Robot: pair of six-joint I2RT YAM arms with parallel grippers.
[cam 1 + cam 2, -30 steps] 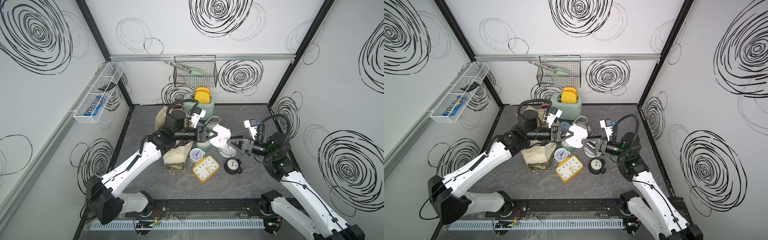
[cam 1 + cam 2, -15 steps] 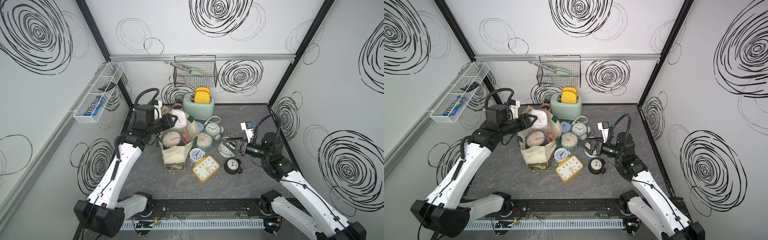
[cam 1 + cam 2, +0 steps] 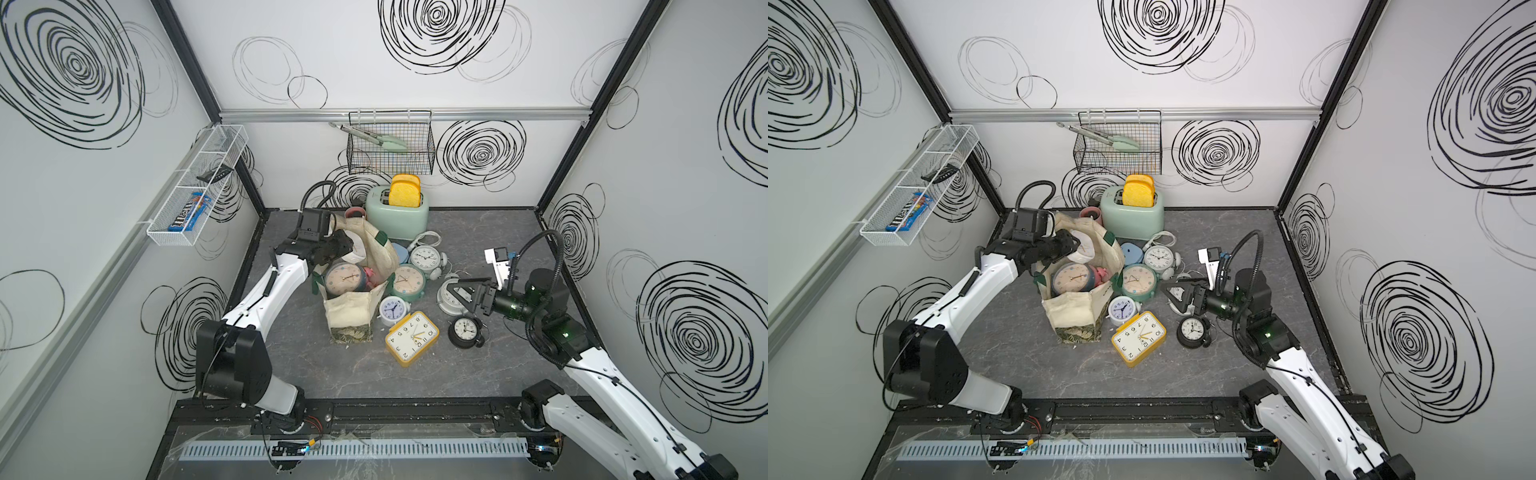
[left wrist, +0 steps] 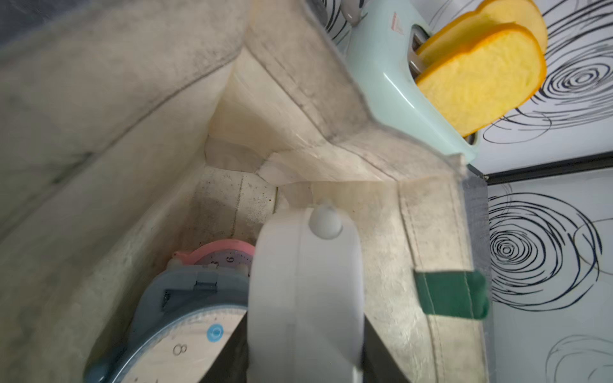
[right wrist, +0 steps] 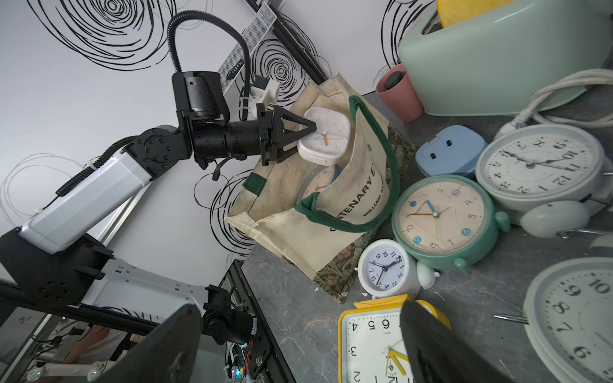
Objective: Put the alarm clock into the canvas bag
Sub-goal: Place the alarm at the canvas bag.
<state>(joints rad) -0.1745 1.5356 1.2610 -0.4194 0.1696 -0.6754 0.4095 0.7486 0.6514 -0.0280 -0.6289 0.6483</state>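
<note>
Where the table lies nearest the arms' bases, a yellow clock [image 3: 411, 338] and a small black clock [image 3: 465, 331] are seen, and just beyond the black one the right gripper [image 3: 460, 297] is held empty over a round white clock [image 3: 444, 306], its jaws spread wide. Farther back, the canvas bag [image 3: 349, 311] is stood upright with its mouth open, and a blue-rimmed clock [image 3: 343, 279] is seen inside. At the mouth's far side the white square alarm clock [image 5: 326, 136] is clamped by the left gripper [image 5: 308, 136], with the toaster [image 3: 397, 216] behind.
</note>
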